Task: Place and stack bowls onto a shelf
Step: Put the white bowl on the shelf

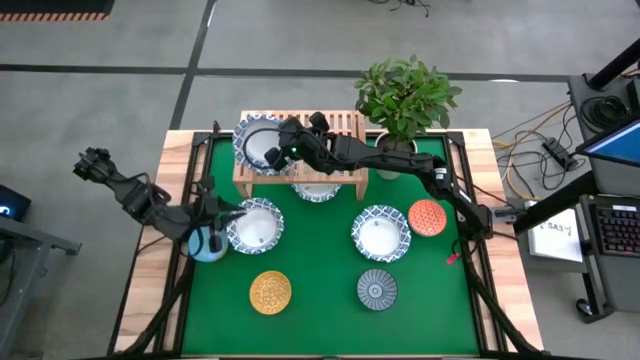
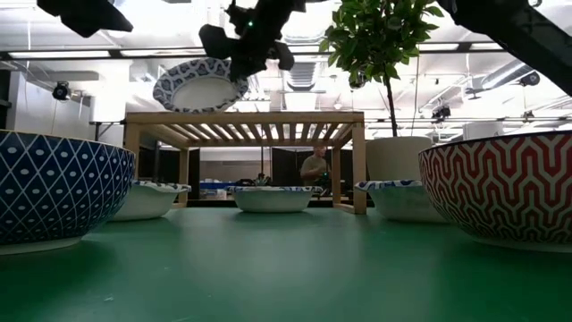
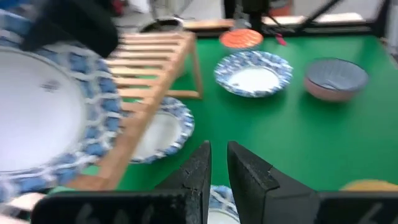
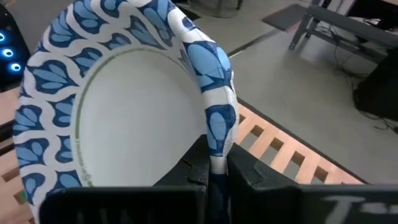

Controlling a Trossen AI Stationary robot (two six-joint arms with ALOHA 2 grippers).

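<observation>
The light-wood shelf [image 1: 300,150] stands at the table's far middle. My right gripper [image 4: 217,165] is shut on a white bowl with a blue patterned rim [image 1: 260,145], which hangs tilted above the shelf's left end [image 2: 201,85]. A second such bowl [image 1: 318,190] rests on the table under the shelf. My left gripper [image 3: 219,168] is high above the left rim of a third [image 1: 255,228], its fingers a narrow gap apart. The light-blue bowl [image 1: 207,243] sits just nearer than that gripper. My right gripper pinches the bowl's rim [image 4: 219,134], one finger inside the bowl and one outside. The fingers come from the table's right side, slanting down. The bowl is lifted clear of the shelf and tilted. My left gripper is shut on nothing, high above the third bowl's left rim [image 3: 216,194], which shows in the gap far back between the fingers. The bowl's foot rests on the table [image 2: 147,199].
A fourth white-and-blue bowl [image 1: 380,232], the orange-red bowl [image 1: 427,217], the mustard-yellow bowl [image 1: 270,292] and the grey-blue bowl [image 1: 377,290] sit on the green mat. A plant in a white pot [image 1: 405,95] stands right of the shelf. A person [image 2: 315,165] is far behind.
</observation>
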